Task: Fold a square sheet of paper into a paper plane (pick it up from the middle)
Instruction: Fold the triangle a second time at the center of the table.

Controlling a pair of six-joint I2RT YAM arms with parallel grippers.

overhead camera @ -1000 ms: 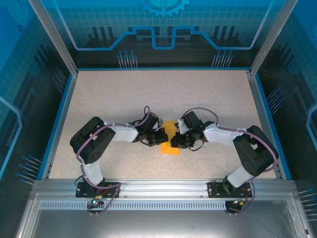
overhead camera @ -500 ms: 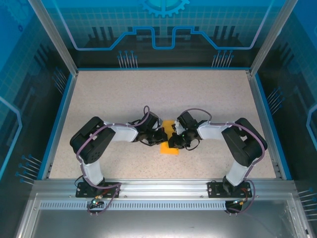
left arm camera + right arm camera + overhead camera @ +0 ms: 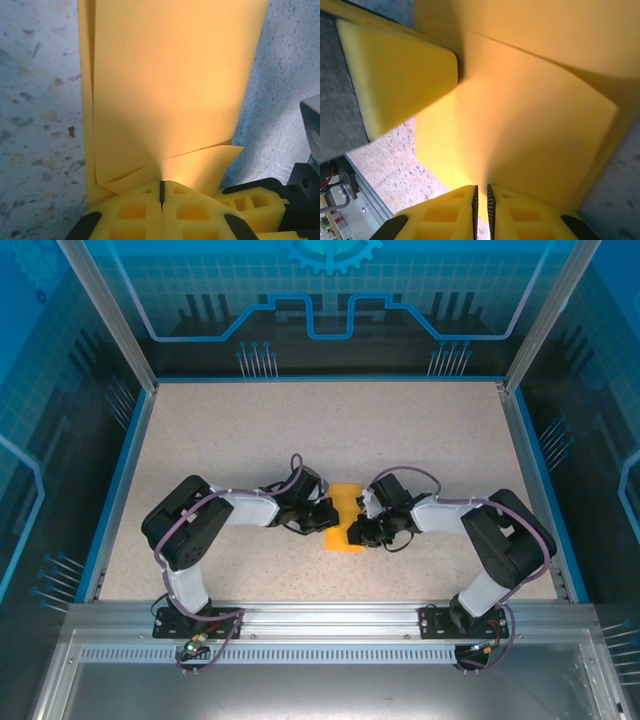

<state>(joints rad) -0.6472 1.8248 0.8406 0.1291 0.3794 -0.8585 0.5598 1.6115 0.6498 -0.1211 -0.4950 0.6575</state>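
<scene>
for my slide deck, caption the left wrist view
Left fingers pinched shut on an edge of the folded paper sheet, over the speckled table

Smooth matt paper (image 3: 165, 75); speckled, grainy table (image 3: 35, 100).

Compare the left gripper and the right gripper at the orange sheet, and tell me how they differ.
The left gripper reaches the orange sheet from its left edge, while the right gripper comes from its right edge. The left gripper's jaws meet in a hairline seam, whereas the right gripper's leave a slightly wider slit. Shared: both are yellow-tipped and are at the sheet.
</scene>
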